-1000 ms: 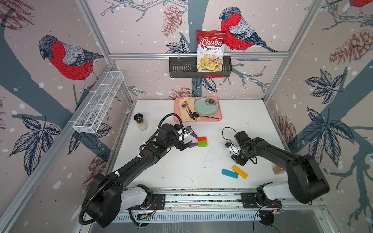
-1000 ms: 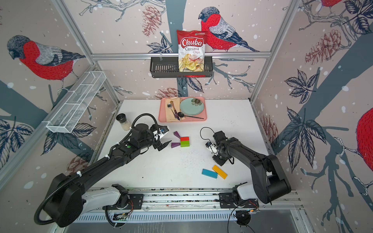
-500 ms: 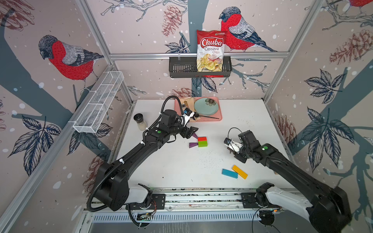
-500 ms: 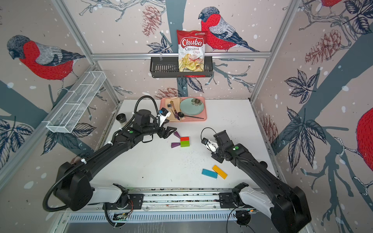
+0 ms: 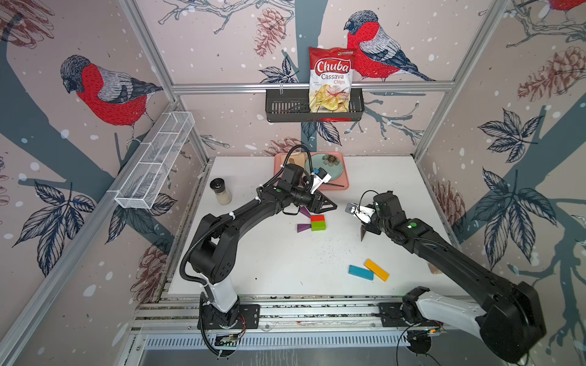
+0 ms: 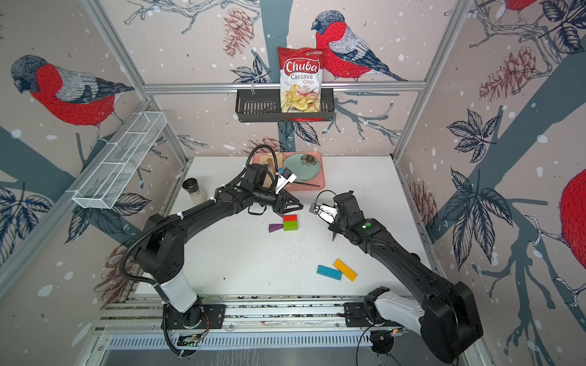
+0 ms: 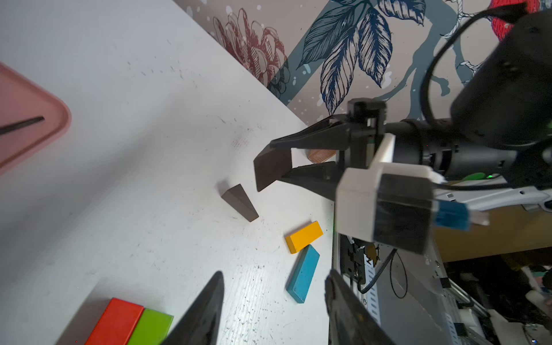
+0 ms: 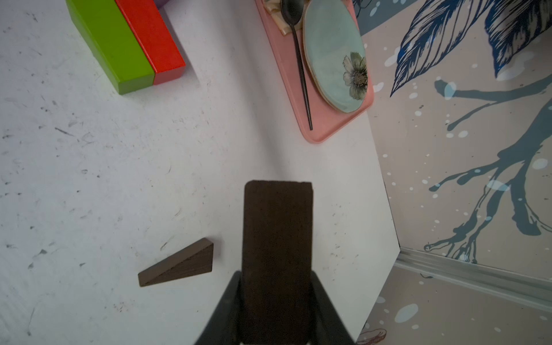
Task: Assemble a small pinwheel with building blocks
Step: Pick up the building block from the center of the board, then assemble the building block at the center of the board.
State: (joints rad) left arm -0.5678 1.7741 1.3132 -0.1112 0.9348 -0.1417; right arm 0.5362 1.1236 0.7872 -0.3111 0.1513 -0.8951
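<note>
I find the right gripper (image 7: 274,162) clamped on a dark brown wooden wedge (image 8: 277,239) over the white table (image 5: 285,260). A second dark brown wedge (image 8: 179,265) lies on the table just beside it. The left gripper (image 7: 273,280) hangs with jaws apart and empty, near the red wooden brick (image 5: 317,218) and green wooden brick (image 5: 318,225), which touch side by side. One purple wedge (image 5: 304,227) touches the green brick; another purple wedge (image 5: 305,211) sits at the red brick's far corner. The blue bar (image 5: 361,272) and yellow bar (image 5: 376,270) lie together near the front edge, well apart from the bricks.

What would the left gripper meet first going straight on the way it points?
Probably the held brown wedge in the right gripper, almost dead ahead of the left gripper in its wrist view. Depth is unclear: it might pass under and reach the table by the loose brown wedge.
</note>
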